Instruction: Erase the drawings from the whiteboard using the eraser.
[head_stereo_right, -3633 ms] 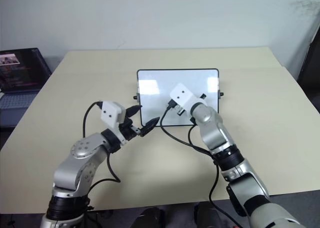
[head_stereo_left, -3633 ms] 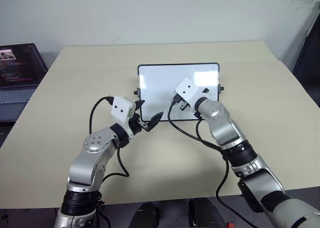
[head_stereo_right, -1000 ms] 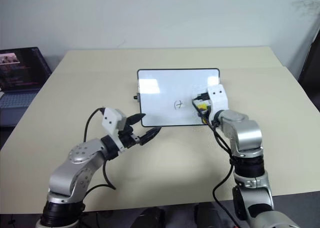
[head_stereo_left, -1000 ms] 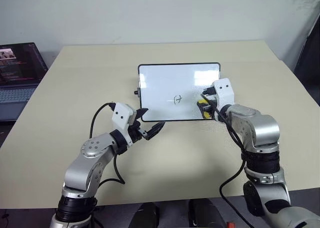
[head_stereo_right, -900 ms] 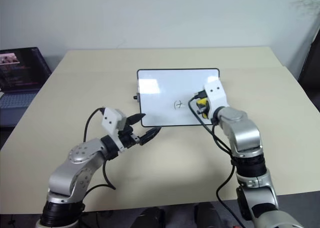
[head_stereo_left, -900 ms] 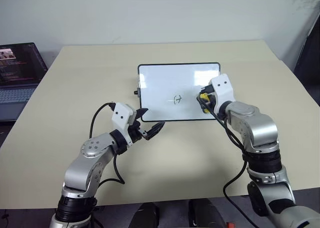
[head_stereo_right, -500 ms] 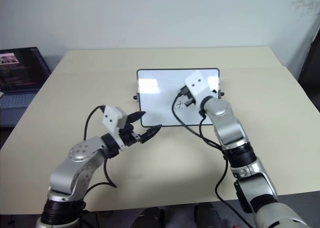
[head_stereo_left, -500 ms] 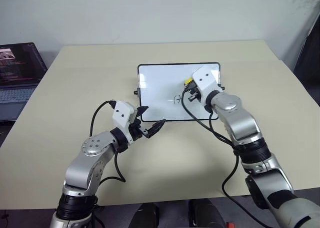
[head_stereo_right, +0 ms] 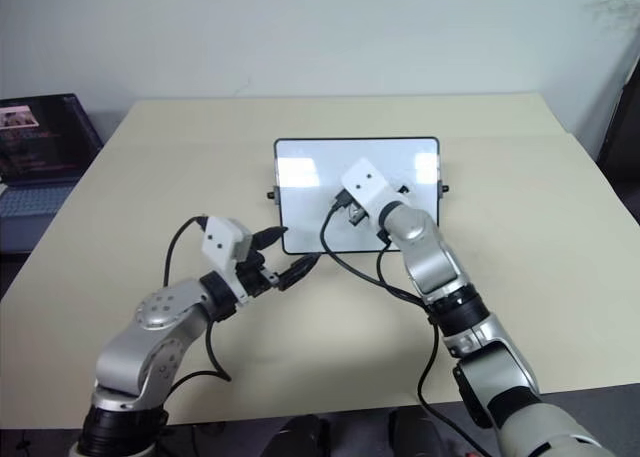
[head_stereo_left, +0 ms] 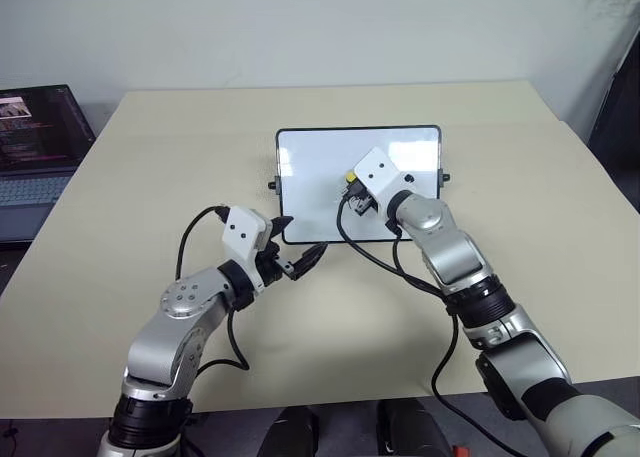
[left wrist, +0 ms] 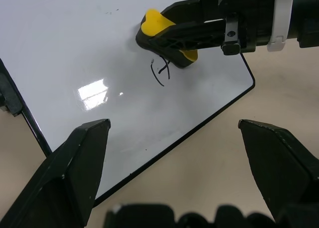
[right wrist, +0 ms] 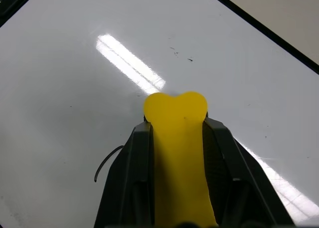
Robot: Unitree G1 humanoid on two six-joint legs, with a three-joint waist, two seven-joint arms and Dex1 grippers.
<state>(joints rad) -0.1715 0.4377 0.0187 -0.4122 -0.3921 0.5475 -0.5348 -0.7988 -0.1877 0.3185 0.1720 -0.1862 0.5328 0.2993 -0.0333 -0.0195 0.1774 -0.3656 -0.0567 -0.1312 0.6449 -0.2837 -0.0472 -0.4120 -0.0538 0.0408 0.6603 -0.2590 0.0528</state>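
**Eraser held over the marks on the whiteboard**

Beige table [head_stereo_left: 120, 227] carrying, from left: laptop [head_stereo_left: 35, 147] at its edge; left gripper [head_stereo_left: 297, 253], jaws released, just before the whiteboard [head_stereo_left: 320, 172] at centre; right gripper [head_stereo_left: 352, 192] grasping the yellow eraser [left wrist: 167, 31], set on the board over the drawings [left wrist: 160, 72].

Looks like an office or small lab room from my end: plain beige table [head_stereo_left: 150, 177] pushed near a bare pale wall [head_stereo_left: 300, 27], and an open laptop [head_stereo_left: 35, 147] sitting off on my left showing some window.
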